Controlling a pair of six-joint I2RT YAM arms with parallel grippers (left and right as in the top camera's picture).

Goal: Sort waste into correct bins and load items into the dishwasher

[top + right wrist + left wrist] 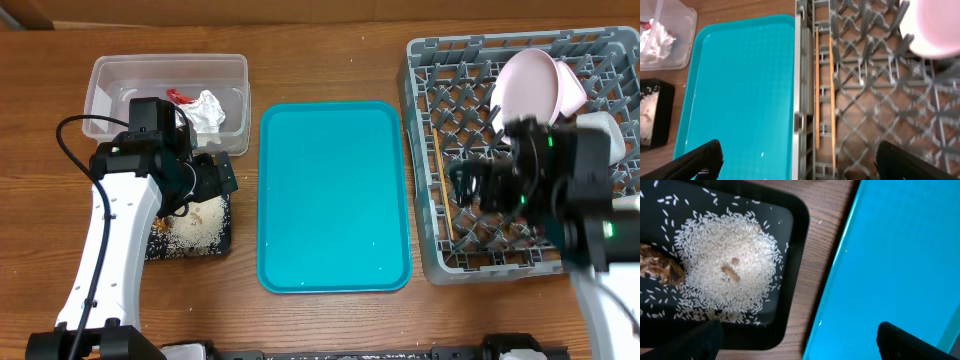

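The clear tub (110, 70) holds the crumpled white napkin (208, 110) and the red wrapper (180, 96). The black tray (225, 245) holds loose rice (727, 265) and a brown food lump (657, 267). My left gripper (800, 347) is open and empty above the gap between the black tray (790, 230) and the teal tray; overhead it shows at the tray's far right corner (222, 178). The grey rack (420, 150) holds the pinkish plate (535, 85), a white dish (605, 130) and two chopsticks (817, 85). My right gripper (800, 162) is open and empty over the rack's left wall; it is blurred overhead (465, 185).
The large teal tray (333, 195) lies between the bins and the rack, with a few stray rice grains on it (762, 154). The left arm's black cable loops over the table at the left (65, 150).
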